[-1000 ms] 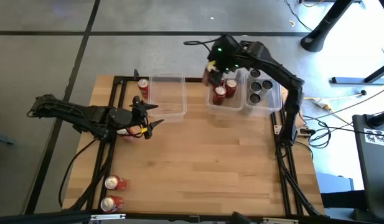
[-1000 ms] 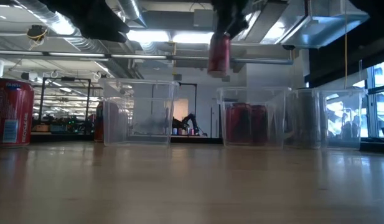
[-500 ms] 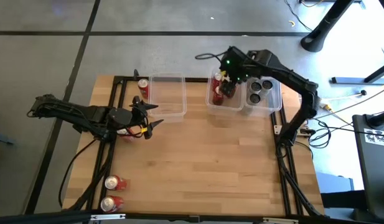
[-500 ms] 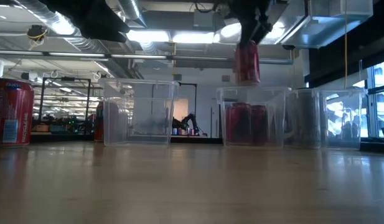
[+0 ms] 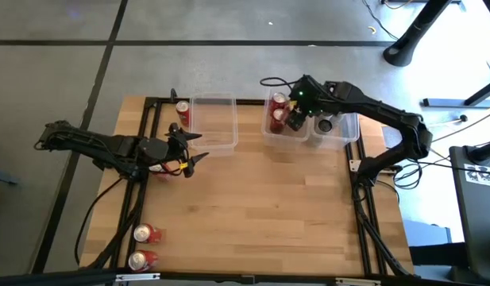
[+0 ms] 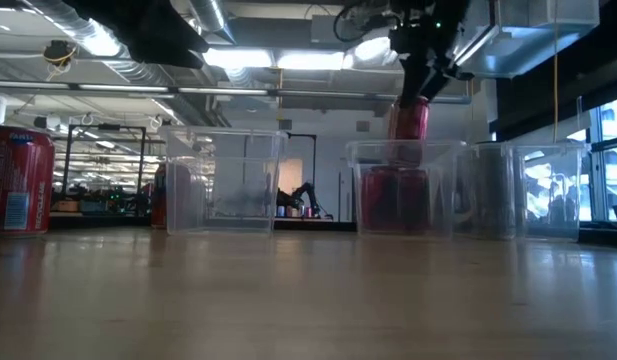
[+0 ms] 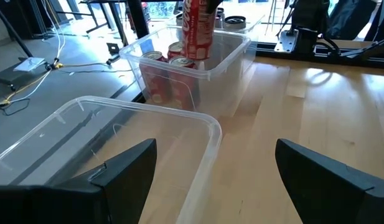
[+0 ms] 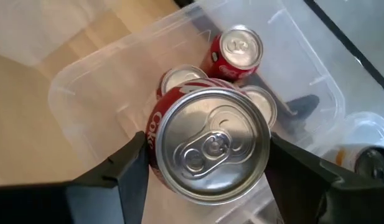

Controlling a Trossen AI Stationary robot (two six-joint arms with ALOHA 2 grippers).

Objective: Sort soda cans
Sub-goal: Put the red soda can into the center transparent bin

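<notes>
High view, right gripper [image 5: 295,117] clamping red can [image 5: 292,119], now lowered into middle bin [image 5: 270,131], left gripper [image 5: 190,148] unmoved, jaws wide, empty.

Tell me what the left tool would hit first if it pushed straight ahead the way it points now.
Most likely the empty clear bin: the open left tool points at its near rim. Beyond it sits the bin of red cans, where the right tool lowers a red can. Depth is uncertain.

Upright red can [image 6: 409,118] hangs over canned bin; two red cans [image 5: 143,233] lie apart.
</notes>
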